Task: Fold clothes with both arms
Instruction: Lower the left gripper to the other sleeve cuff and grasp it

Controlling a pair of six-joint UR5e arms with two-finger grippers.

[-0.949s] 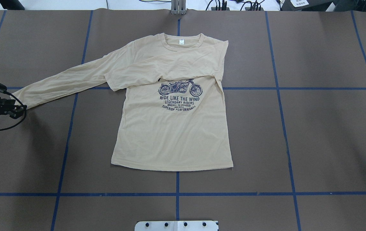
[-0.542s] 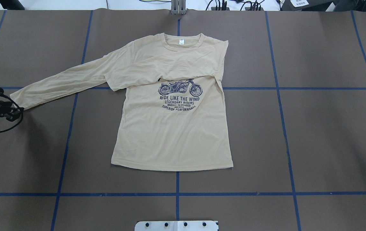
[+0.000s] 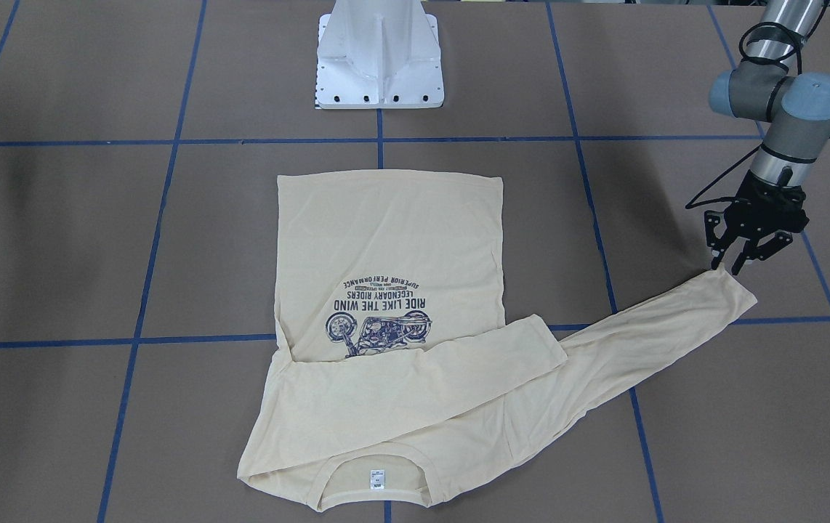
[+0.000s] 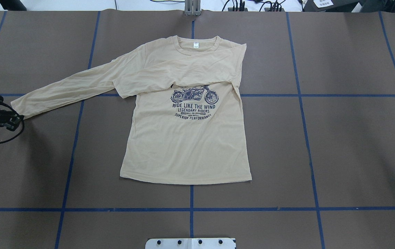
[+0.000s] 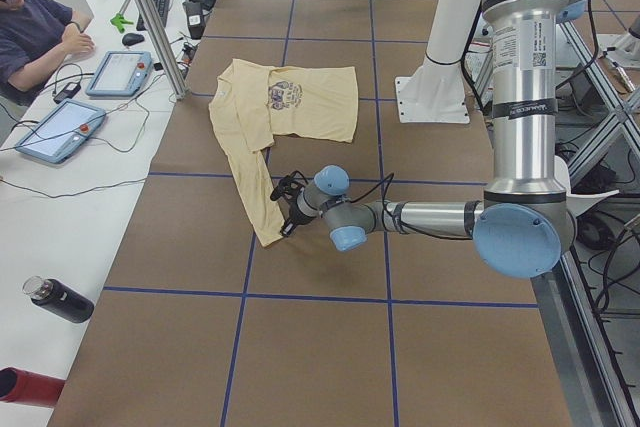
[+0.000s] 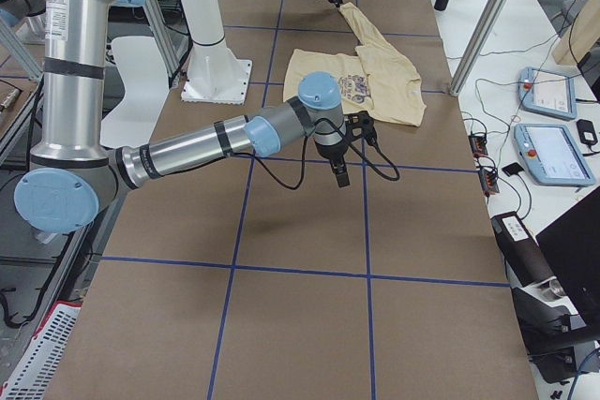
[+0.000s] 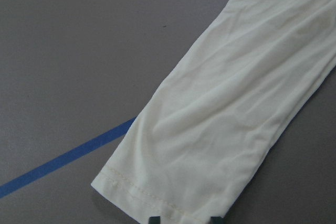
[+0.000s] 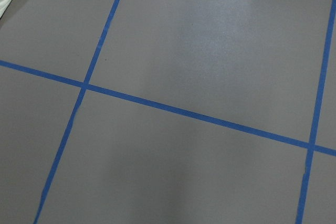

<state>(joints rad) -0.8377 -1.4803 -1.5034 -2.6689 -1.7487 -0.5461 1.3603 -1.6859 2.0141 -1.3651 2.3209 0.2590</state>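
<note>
Just beside the left gripper (image 3: 726, 267), its jaws apart, lies the cuff (image 3: 735, 292) of the shirt's (image 3: 386, 232) outstretched sleeve, the body spread flat well away from it.

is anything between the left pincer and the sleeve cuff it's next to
Nothing visible stands in the way. The left pincer is open and sits right at the cuff of the outstretched sleeve of the T-shirt. Only bare brown table surrounds that spot, and the wrist view shows just cuff and table.
</note>
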